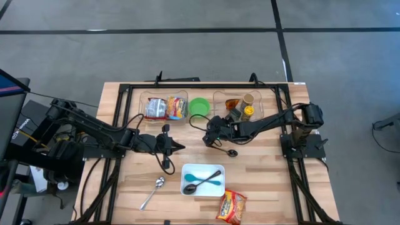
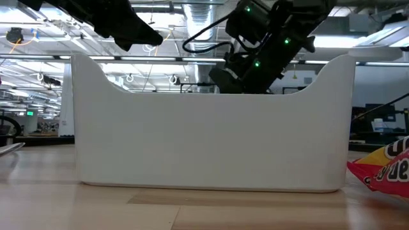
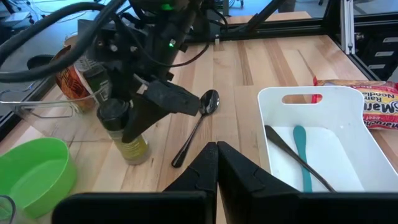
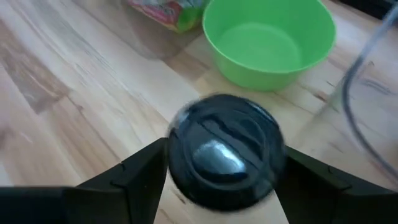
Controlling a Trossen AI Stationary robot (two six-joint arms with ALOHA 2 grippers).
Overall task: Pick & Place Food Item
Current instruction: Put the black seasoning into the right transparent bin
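Your right gripper (image 1: 212,132) sits mid-table, part open at a black-capped bottle (image 3: 127,134) that stands upright on the wood just right of the green bowl (image 1: 199,106), with open tabletop between it and the white tray (image 1: 203,180) nearer you. Only the left wrist view shows the bottle's yellowish body and the black spoon (image 3: 198,124) lying beside it; the right wrist view shows just its cap. Your left gripper (image 1: 180,147) waits left of centre, fingers pressed together, holding nothing.

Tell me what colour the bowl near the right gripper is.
The bowl is bright green, plainest in the right wrist view.
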